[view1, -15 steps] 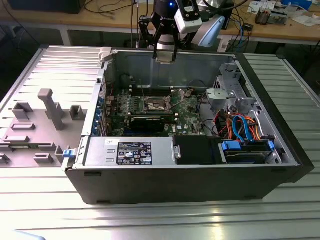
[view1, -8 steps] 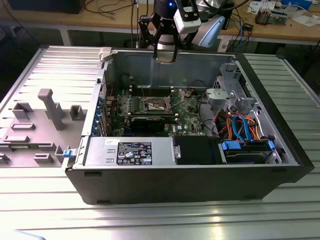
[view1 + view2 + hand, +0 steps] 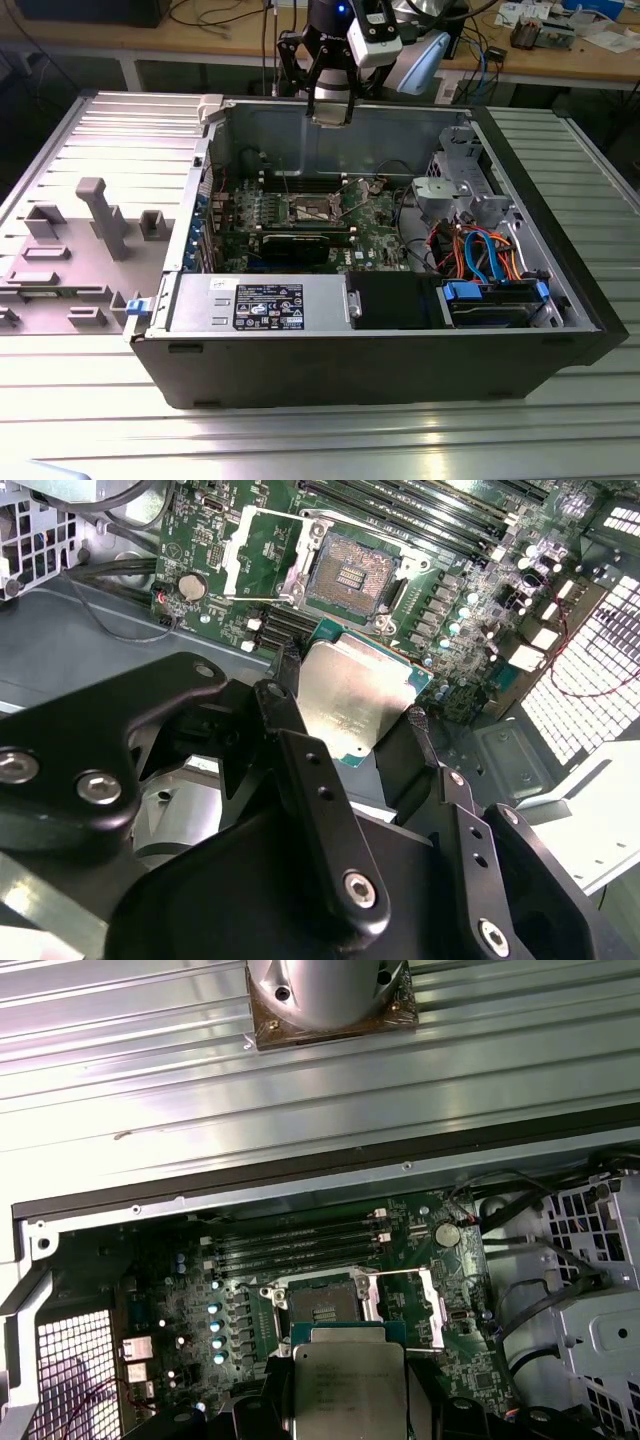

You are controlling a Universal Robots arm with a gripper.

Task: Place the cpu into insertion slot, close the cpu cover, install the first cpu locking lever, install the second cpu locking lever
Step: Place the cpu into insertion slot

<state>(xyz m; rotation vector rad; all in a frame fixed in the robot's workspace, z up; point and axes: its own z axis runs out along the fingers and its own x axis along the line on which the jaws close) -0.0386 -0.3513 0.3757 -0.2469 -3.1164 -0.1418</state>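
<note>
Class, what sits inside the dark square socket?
Dark, silver-rimmed square insertion slot: only bare contacts inside. In the first wrist view the silvery square cpu hides one edge.

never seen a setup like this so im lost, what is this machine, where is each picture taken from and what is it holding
This is a robot arm working over an open computer case that lies on a ribbed metal table. The exterior view is taken from off the arm and sees the whole scene. Both wrist views come from cameras riding on the arm, looking into the case. The arm's tool grips the cpu, a flat silvery chip, by two opposite edges. On the green board the insertion slot is bare, and the cpu cover beside it is flipped open.
</note>
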